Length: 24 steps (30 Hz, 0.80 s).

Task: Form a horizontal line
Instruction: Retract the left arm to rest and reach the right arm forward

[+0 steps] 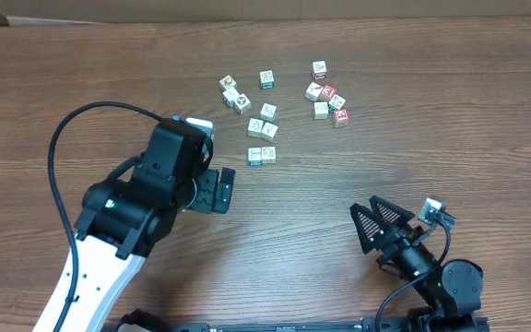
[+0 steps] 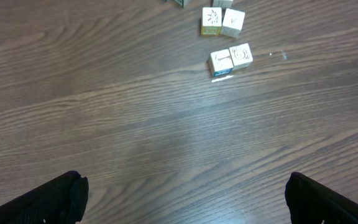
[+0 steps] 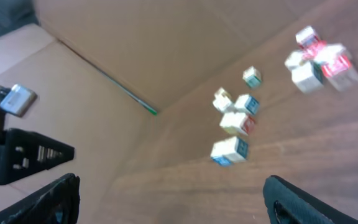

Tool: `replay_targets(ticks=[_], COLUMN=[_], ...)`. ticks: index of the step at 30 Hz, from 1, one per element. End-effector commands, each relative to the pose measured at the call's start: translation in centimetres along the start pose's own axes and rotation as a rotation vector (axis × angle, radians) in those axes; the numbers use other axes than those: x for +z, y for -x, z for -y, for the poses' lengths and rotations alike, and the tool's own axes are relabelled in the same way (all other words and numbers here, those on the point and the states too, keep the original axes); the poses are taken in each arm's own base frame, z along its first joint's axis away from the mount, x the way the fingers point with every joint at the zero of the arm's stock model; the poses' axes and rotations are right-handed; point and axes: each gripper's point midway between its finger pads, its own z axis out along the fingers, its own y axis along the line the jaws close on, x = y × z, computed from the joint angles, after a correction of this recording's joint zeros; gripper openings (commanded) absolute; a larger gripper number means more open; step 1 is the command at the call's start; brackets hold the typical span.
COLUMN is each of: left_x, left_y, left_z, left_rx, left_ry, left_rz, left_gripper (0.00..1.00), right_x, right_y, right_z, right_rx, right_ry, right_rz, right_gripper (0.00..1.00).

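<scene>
- left gripper (image 1: 225,190): fingers spread wide, holding nothing, well above the table (image 1: 81,83).
- horizontal line (image 1: 262,155): two cubes touching side by side, near that gripper's right.
- loose cubes (image 1: 328,95): scattered beyond.
- right gripper (image 1: 374,219): fingers apart, empty, well away from the cubes.

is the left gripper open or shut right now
Open. In the left wrist view the left gripper has its fingers at opposite bottom corners, with only bare table between them.
</scene>
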Motion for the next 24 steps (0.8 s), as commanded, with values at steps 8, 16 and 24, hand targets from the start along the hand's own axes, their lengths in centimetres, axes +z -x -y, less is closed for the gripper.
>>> replay_targets(ticks=[8, 16, 24], left_x=[2.3, 1.5, -3.9], left_y=[-0.2, -0.7, -2.8], left_z=[0.6, 1.9, -0.9], left_rx=[-0.005, -0.029, -0.071], left_ry=[-0.001, -0.084, -0.06], left_rz=[-0.068, -0.074, 0.232], left_gripper=[0.99, 1.0, 1.0], right_x=[0.9, 5.0, 8.5], right_y=[4.1, 8.4, 10.0], right_z=[-1.2, -0.6, 5.0], right_rx=[-0.221, -0.267, -0.271], right_ry=[-0.211, -0.374, -0.657], right_rz=[-0.096, -0.221, -0.409], right_gripper=[0.91, 0.91, 0.87])
